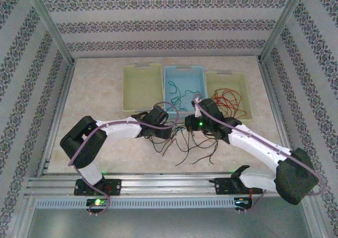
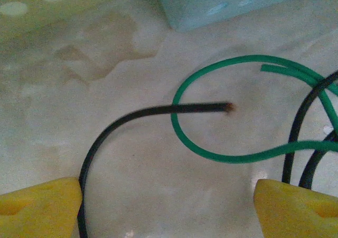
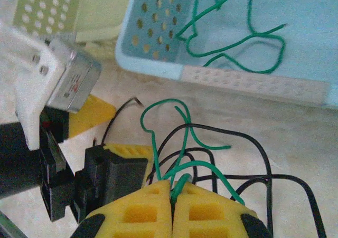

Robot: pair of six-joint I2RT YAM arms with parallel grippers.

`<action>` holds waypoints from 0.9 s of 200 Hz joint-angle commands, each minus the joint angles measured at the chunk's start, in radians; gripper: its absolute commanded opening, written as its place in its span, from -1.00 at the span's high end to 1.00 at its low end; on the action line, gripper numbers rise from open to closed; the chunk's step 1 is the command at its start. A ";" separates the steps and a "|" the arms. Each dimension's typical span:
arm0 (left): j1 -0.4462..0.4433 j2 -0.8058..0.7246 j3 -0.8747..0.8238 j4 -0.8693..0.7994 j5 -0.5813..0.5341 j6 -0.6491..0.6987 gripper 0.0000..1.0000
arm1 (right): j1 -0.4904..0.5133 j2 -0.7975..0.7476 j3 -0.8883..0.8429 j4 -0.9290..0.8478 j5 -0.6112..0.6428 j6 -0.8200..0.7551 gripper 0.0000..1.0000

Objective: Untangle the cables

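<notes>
Risks dragging looped thin black wires point(image 3: 222, 127) along with the thin green wire point(image 3: 153, 143) pinched in right tool point(image 3: 172, 196) (left tool point(image 2: 168, 209) apart).

The top camera is looking down from high up behind the arms, seeing the whole table point(image 1: 100, 90). The left wrist camera is sitting low and very close to the table, the right one higher up, each looking past its own yellow fingers point(image 2: 37, 209) toward the far side — both are seeing the blue bin point(image 2: 227, 3) and the cables point(image 2: 237, 158) near it.
</notes>
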 commanded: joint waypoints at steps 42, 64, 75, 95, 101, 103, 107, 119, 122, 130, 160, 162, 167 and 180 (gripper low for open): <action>-0.015 -0.067 -0.034 -0.003 0.013 0.035 -0.71 | -0.044 -0.130 -0.030 -0.026 0.125 0.048 1.00; -0.015 -0.161 -0.054 0.036 0.078 0.050 -0.79 | -0.027 -0.112 -0.033 -0.051 0.141 0.034 1.00; -0.015 -0.197 -0.050 0.048 0.122 0.065 -0.83 | -0.005 -0.100 -0.031 -0.052 0.149 0.025 1.00; -0.028 -0.232 -0.026 0.048 0.182 0.105 -0.87 | 0.034 -0.072 -0.016 -0.056 0.160 0.013 1.00; -0.035 -0.233 -0.017 0.049 0.205 0.124 -0.87 | 0.043 -0.065 -0.012 -0.054 0.164 0.011 1.00; -0.038 -0.233 -0.013 0.048 0.214 0.129 -0.87 | 0.045 -0.063 -0.011 -0.054 0.166 0.011 1.00; -0.044 -0.230 -0.003 0.046 0.231 0.140 -0.87 | 0.049 -0.060 -0.008 -0.053 0.168 0.012 1.00; -0.065 -0.206 0.029 0.033 0.272 0.168 -0.87 | 0.056 -0.049 -0.001 -0.047 0.169 0.016 1.00; -0.071 -0.198 0.037 0.030 0.281 0.175 -0.87 | 0.055 -0.045 0.000 -0.044 0.167 0.017 1.00; -0.088 -0.173 0.061 0.023 0.294 0.192 -0.85 | 0.057 -0.039 0.006 -0.041 0.166 0.019 1.00; -0.125 -0.054 0.134 0.000 0.300 0.239 -0.70 | 0.057 -0.039 0.023 -0.030 0.159 0.036 1.00; -0.125 -0.047 0.135 0.002 0.296 0.241 -0.68 | 0.055 -0.039 0.024 -0.027 0.157 0.038 1.00; -0.125 -0.031 0.137 0.011 0.291 0.242 -0.65 | 0.055 -0.041 0.024 -0.023 0.151 0.043 1.00; -0.125 0.003 0.136 0.058 0.287 0.235 -0.51 | 0.053 -0.045 0.022 -0.014 0.139 0.057 1.00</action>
